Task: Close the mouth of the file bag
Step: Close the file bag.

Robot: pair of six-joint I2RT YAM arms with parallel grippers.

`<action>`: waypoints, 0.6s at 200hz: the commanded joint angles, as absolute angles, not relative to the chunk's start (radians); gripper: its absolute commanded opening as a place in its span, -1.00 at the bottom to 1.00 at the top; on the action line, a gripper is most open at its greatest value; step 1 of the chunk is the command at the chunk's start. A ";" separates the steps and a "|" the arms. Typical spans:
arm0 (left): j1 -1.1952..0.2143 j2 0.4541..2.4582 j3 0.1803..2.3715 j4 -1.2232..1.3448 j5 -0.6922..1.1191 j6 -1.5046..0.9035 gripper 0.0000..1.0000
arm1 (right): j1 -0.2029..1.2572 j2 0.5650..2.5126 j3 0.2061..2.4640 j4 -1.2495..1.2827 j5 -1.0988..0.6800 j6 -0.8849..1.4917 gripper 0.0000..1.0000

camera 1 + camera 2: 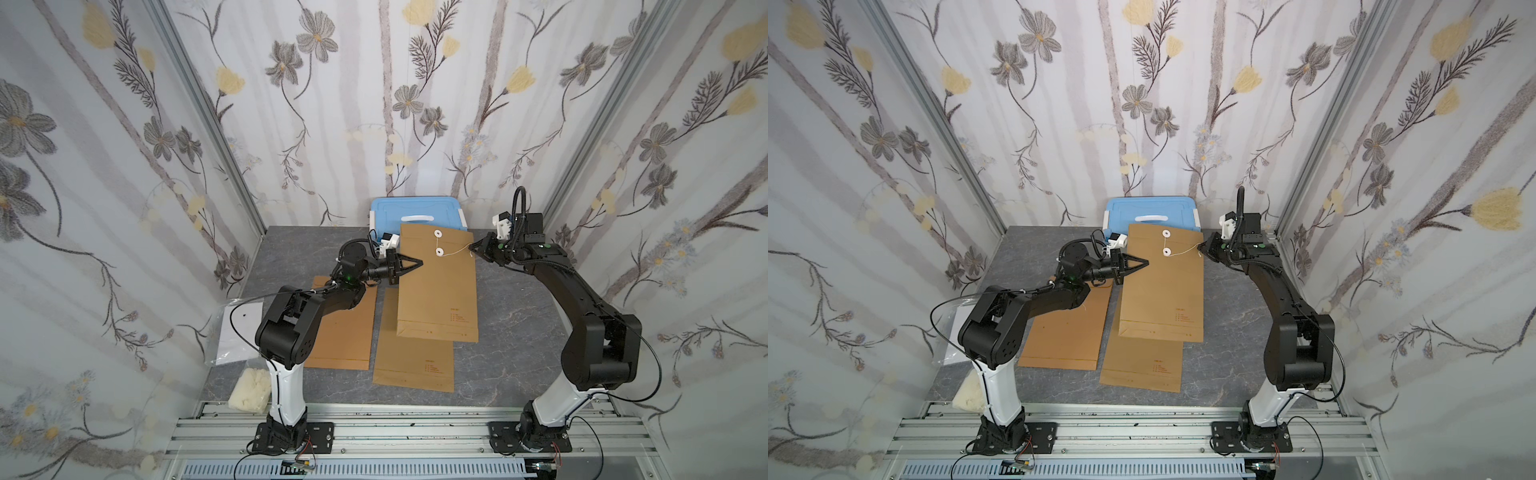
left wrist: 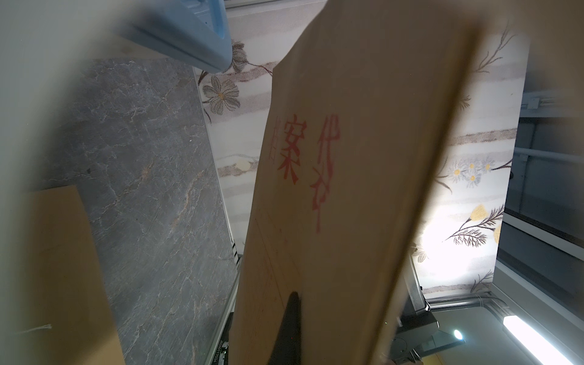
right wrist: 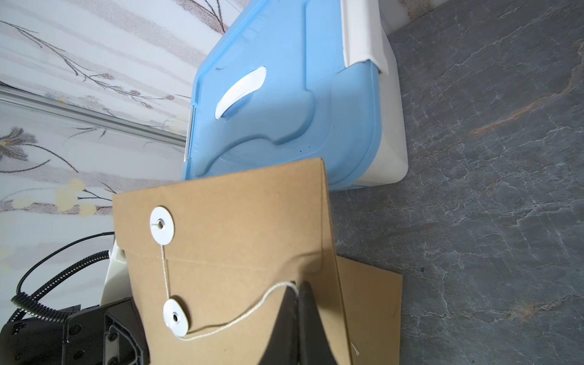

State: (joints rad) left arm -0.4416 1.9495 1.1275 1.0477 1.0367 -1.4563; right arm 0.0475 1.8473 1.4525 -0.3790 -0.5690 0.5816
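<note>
Left claw [image 1: 419, 262] is clamping the file bag [image 1: 436, 291] edge, right claw [image 1: 471, 247] is pinching the string [image 1: 455, 251] leading from a nearby button [image 1: 439, 251].

Overhead pair; close wrists seemingly share file bag [image 3: 237, 237].

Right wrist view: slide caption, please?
Right gripper shut on the string leading from the lower button of the file bag, blue box behind.

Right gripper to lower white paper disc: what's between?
A white string across the brown kraft file bag, from the lower white disc into the shut right gripper; right wrist view.
</note>
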 commanded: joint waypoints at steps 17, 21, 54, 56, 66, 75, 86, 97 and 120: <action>-0.452 1.934 1.098 1.156 1.062 -1.494 -1.00 | 0.049 1.862 1.478 -0.373 -0.555 0.577 -1.00; -0.454 1.932 1.096 1.163 1.062 -1.493 -1.00 | 0.050 1.863 1.478 -0.374 -0.556 0.576 -1.00; -0.453 1.881 1.095 0.991 1.042 -1.372 -1.00 | 0.059 1.833 1.446 -0.375 -0.552 0.572 -1.00; -0.453 1.878 1.094 0.979 1.037 -1.363 -1.00 | 0.060 1.829 1.440 -0.373 -0.552 0.573 -1.00; -0.451 1.864 1.095 0.946 1.010 -1.340 -1.00 | 0.060 1.804 1.403 -0.359 -0.549 0.577 -1.00; -0.450 1.859 1.099 0.951 0.986 -1.341 -1.00 | 0.060 1.784 1.366 -0.345 -0.538 0.583 -1.00; -0.451 1.854 1.100 0.984 0.968 -1.360 -1.00 | 0.056 1.775 1.341 -0.344 -0.533 0.578 -1.00; -0.450 1.851 1.109 0.992 0.965 -1.370 -1.00 | 0.048 1.780 1.330 -0.348 -0.535 0.572 -1.00; -0.453 1.861 1.128 1.018 0.986 -1.401 -1.00 | 0.035 1.786 1.323 -0.336 -0.546 0.573 -1.00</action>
State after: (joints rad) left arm -0.4503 1.8645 1.1107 0.9611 0.9802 -1.3689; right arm 0.0448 1.7836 1.3277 -0.3771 -0.5510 0.5785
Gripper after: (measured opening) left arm 0.052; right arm 0.049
